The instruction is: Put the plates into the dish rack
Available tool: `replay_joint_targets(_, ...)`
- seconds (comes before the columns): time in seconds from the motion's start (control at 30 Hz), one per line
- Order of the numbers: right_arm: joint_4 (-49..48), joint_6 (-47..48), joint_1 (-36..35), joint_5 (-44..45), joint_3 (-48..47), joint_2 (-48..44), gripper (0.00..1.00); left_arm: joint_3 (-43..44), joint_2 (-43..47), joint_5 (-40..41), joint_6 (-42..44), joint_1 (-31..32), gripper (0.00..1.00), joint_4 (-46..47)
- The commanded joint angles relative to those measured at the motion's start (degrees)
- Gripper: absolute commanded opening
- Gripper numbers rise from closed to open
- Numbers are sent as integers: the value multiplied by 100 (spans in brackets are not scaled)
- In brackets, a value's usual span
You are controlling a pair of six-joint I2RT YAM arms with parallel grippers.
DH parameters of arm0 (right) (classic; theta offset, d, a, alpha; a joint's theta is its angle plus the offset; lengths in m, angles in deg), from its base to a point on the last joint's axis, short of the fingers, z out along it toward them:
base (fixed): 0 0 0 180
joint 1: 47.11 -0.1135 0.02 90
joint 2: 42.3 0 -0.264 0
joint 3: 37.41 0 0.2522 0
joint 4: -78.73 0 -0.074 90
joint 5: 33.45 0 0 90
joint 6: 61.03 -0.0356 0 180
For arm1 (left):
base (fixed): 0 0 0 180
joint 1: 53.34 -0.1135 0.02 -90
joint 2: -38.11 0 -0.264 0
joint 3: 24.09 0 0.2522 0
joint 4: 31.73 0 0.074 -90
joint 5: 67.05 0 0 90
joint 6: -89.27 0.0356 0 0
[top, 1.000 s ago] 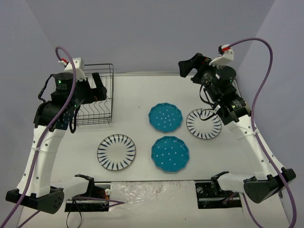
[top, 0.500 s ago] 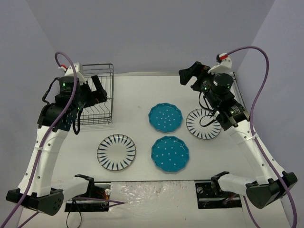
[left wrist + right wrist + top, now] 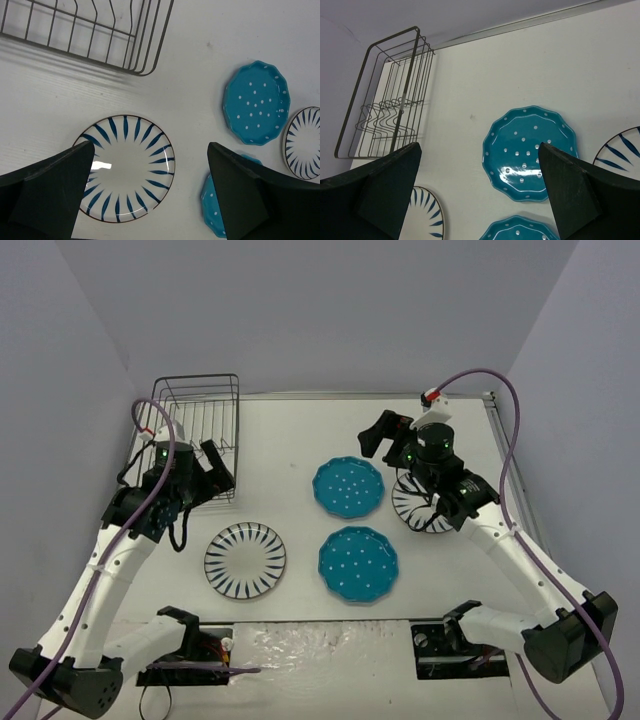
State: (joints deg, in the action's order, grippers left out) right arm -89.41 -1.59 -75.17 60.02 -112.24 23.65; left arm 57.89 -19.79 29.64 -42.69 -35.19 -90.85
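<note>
All the plates lie flat on the white table. A teal dotted plate [image 3: 348, 487] sits mid-table, a second teal plate [image 3: 358, 564] nearer me. A striped white plate [image 3: 245, 560] lies front left; another striped plate [image 3: 428, 502] lies right, partly under my right arm. The black wire dish rack [image 3: 200, 436] stands empty at the back left. My left gripper [image 3: 215, 468] is open, above the table between the rack and the left striped plate [image 3: 125, 168]. My right gripper [image 3: 383, 433] is open, raised just behind and right of the mid-table teal plate [image 3: 530, 152].
Purple cables loop from both wrists. The table's back edge meets the grey wall behind the rack. Both arm bases sit at the near edge with black brackets [image 3: 190, 625].
My left gripper has come down and forward, away from the rack toward the left striped plate. My right gripper has lowered and swung left toward the mid-table teal plate.
</note>
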Motion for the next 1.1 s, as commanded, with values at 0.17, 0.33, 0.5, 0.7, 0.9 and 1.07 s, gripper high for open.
replay_joint_targets(0.17,-675,-270,-378,142,387,-32,100,-557,365,334,-832,57,93,106)
replay_joint_targets(0.33,-812,-378,-924,343,503,317,100,-774,430,631,-1230,120,89,-6)
replay_joint_targets(0.5,-1120,-510,-1482,402,611,648,100,-955,541,884,-1375,153,89,-113)
replay_joint_targets(0.7,-1500,-743,-1944,419,800,1209,100,-1186,593,904,-1513,153,90,-88)
replay_joint_targets(0.9,-1929,-935,-2377,342,975,1782,100,-1585,720,899,-1798,162,91,63)
replay_joint_targets(1.07,-2330,-1062,-2645,85,980,2368,96,-1795,719,943,-1897,162,91,161)
